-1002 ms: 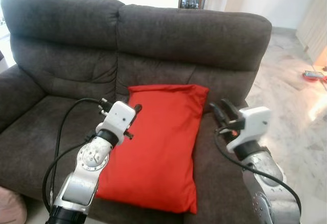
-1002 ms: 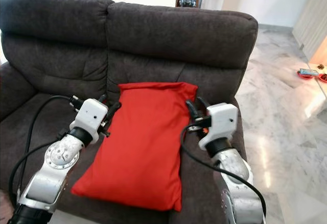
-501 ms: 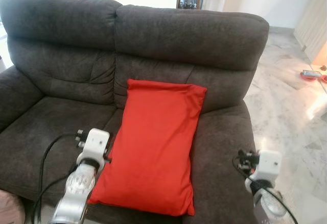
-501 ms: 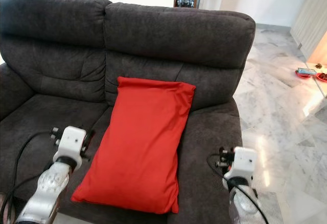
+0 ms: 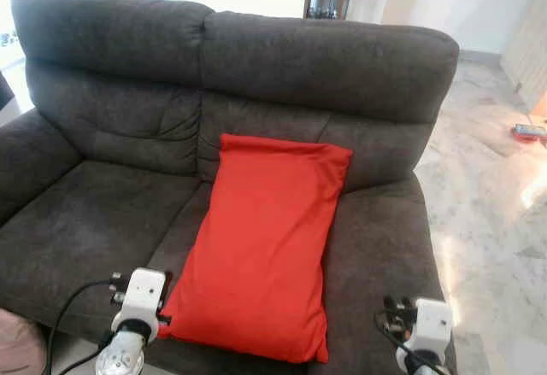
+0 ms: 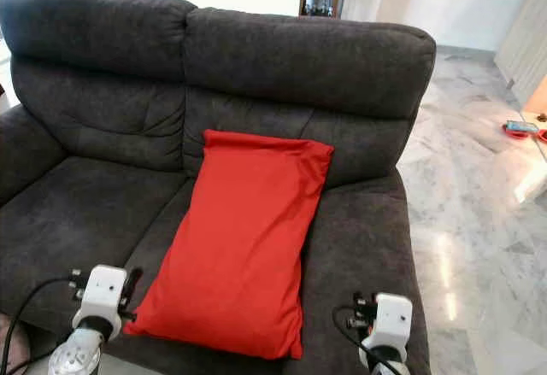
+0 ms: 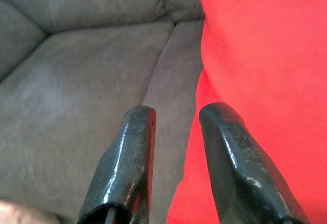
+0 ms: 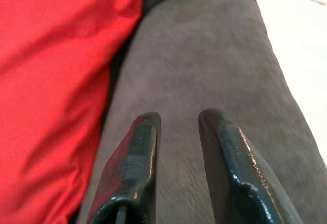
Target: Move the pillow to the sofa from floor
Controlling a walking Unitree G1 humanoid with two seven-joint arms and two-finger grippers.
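1. Left gripper (image 7: pixel 176 119): fingers spread, nothing between them, low at the sofa's front edge just beside the pillow's near left corner. Nothing is gripped, so the pillow lies under its own weight.
2. Right gripper (image 8: pixel 176 122): fingers likewise apart and empty, over the bare seat cushion, apart from the pillow's right edge.
3. Red pillow (image 5: pixel 269 243): lies lengthwise on the seat, top edge propped against the backrest, which keeps it from sliding.
4. Dark grey sofa (image 5: pixel 120 59): carries the pillow at mid-seat. Judgement: placement looks complete.
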